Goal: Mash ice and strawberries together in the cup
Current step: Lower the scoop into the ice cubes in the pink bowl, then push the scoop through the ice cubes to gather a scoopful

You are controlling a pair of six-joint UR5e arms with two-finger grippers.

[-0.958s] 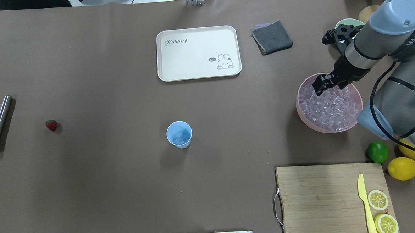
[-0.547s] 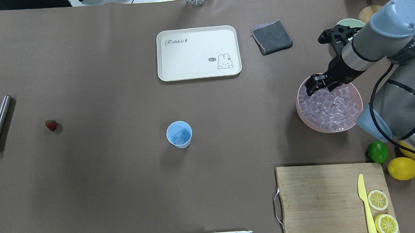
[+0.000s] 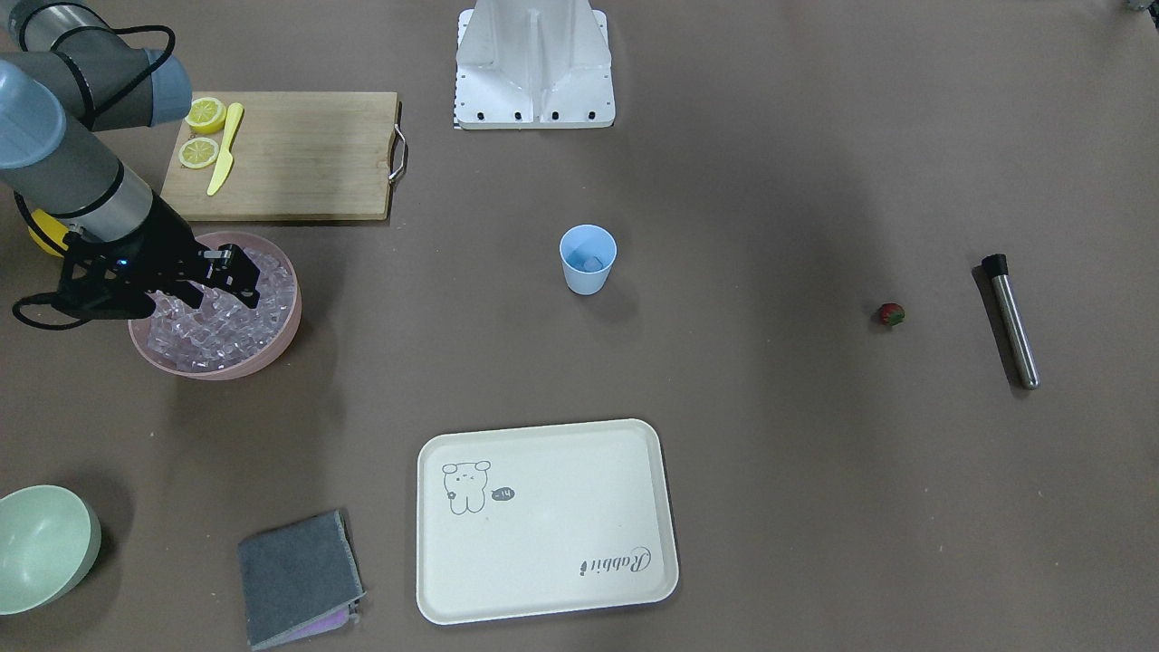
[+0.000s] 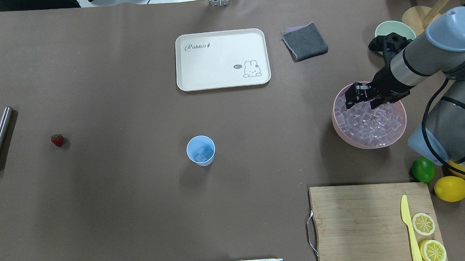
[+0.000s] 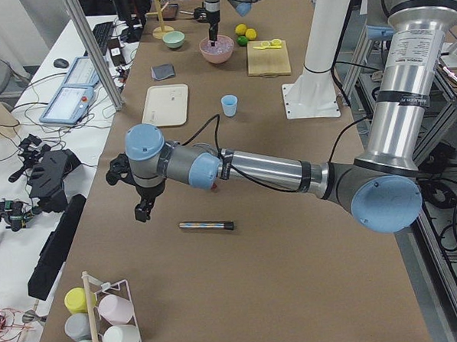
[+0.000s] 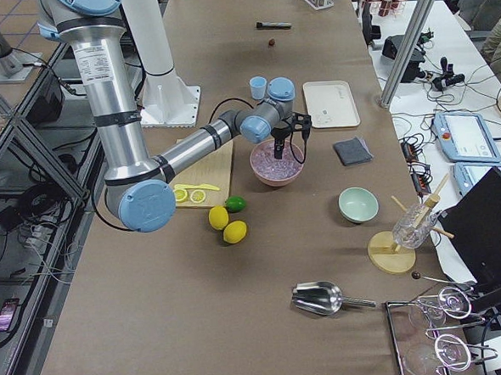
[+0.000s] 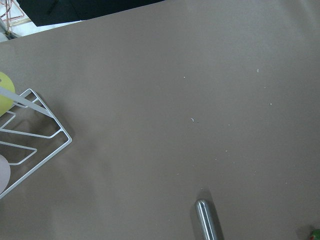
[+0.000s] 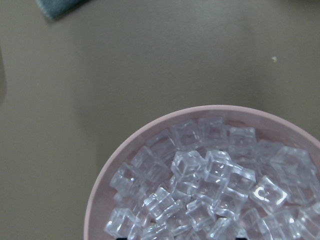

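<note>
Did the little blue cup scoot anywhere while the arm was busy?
No. In the overhead view the cup sits in the same spot as before, just below the white tray toward the near edge, with the same gap between them.

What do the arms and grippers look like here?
Silver-grey tubes, light-blue joint caps. Black cable loops along the right arm; right gripper black, two-finger. The left arm has a black cable too; left gripper black.

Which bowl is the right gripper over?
The pink bowl, heaped with ice; the right gripper hangs above its far side. The pale-green bowl sits apart, with nothing visible inside.
</note>
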